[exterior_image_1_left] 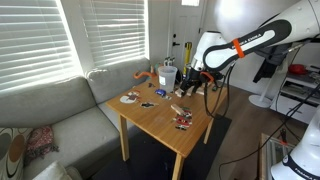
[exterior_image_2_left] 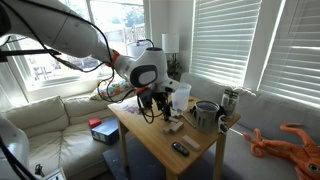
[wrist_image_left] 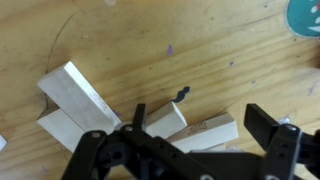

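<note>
Wood, pale and bare, is what the blocks (wrist_image_left: 165, 118) are made of. The black jaws stand wide open and hold nothing. They hang just over the blocks, and in the wrist view two short ones lie side by side between them. Two longer blocks (wrist_image_left: 72, 92) lie off to one side, one touching the other. All rest flat on the brown wooden surface (wrist_image_left: 120, 40).

I think these blocks are light, hard and stiff. They should not bend or break. Their sides look smooth and flat, so one could slip a little. The best place to hold one looks like its two long flat sides, near the middle. The blocks lie close together, so the jaws might bump a neighbour.

A small dark speck (wrist_image_left: 180, 95) sits just beside the blocks. A teal thing (wrist_image_left: 305, 12) shows at the corner, well apart. In an exterior view the surface stands next to a grey couch (exterior_image_1_left: 60, 105). Some lettering shows on the robot's arm.
</note>
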Controlling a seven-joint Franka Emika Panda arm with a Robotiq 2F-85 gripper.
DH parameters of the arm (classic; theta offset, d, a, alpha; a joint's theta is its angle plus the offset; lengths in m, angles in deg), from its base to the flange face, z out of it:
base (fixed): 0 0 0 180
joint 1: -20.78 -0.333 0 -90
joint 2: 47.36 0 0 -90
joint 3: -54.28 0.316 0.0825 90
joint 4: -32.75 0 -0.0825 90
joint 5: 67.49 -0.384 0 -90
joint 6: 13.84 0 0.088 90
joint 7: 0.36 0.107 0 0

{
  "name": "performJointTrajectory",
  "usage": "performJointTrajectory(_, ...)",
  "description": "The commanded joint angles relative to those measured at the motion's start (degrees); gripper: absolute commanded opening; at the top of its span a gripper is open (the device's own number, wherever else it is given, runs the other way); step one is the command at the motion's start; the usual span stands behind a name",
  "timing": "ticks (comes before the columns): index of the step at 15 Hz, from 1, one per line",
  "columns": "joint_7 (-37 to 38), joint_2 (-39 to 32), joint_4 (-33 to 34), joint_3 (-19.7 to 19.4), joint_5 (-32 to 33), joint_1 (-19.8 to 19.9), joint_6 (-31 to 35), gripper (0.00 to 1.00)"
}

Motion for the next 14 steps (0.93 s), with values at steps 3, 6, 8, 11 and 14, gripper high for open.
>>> performJointTrajectory(3, 6.3, 2.6, -1.3, -0.5, 1.8, 1.1, -2.0, 1.0)
performJointTrajectory(6, 7.6, 3.5, -1.6, -0.8, 2.8, 1.7, -4.2, 1.0)
performJointTrajectory(8, 6.9, 5.0, -2.3, -1.0, 3.7, 2.0, -5.9, 1.0)
performJointTrajectory(11, 6.0, 8.3, -3.9, -1.0, 6.7, 2.6, -9.1, 1.0)
performJointTrajectory(14, 4.3, 11.9, -6.6, -0.8, 9.7, 3.1, -11.5, 1.0)
